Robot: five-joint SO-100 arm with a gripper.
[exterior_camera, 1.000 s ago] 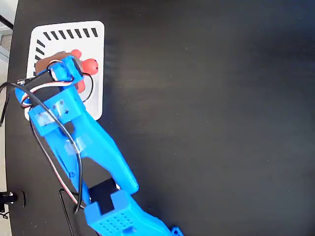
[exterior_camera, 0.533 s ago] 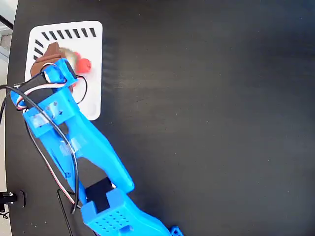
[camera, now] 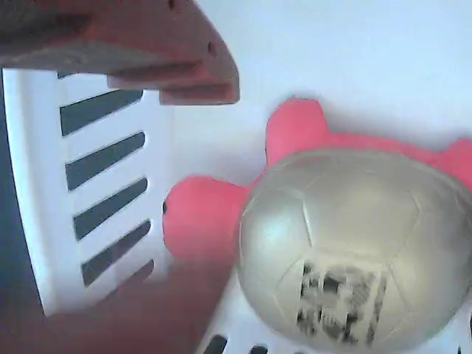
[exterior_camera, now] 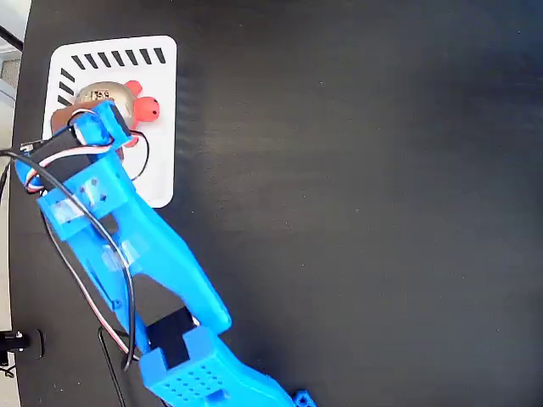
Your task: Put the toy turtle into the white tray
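The toy turtle (exterior_camera: 114, 99) lies on the white tray (exterior_camera: 158, 170) at the top left of the fixed view, shell up, its red head (exterior_camera: 147, 108) pointing right. In the wrist view its beige shell (camera: 354, 243) with the blurred code sticker fills the lower right, and its pink head (camera: 195, 221) points at the tray's black slots (camera: 103, 184). My gripper (exterior_camera: 85, 112) hovers over the tray's left part, open. One brown finger (camera: 155, 51) shows at the top and the other (camera: 140, 310) is a blur at the bottom left. Neither presses the turtle.
The blue arm (exterior_camera: 144, 254) runs from the bottom left up to the tray, with loose wires (exterior_camera: 38, 165) at its wrist. The tray sits near the black table's (exterior_camera: 356, 212) left edge.
The gripper moved slightly left over the tray and opened. The turtle, half hidden under the gripper a second ago, now lies free with its shell showing.
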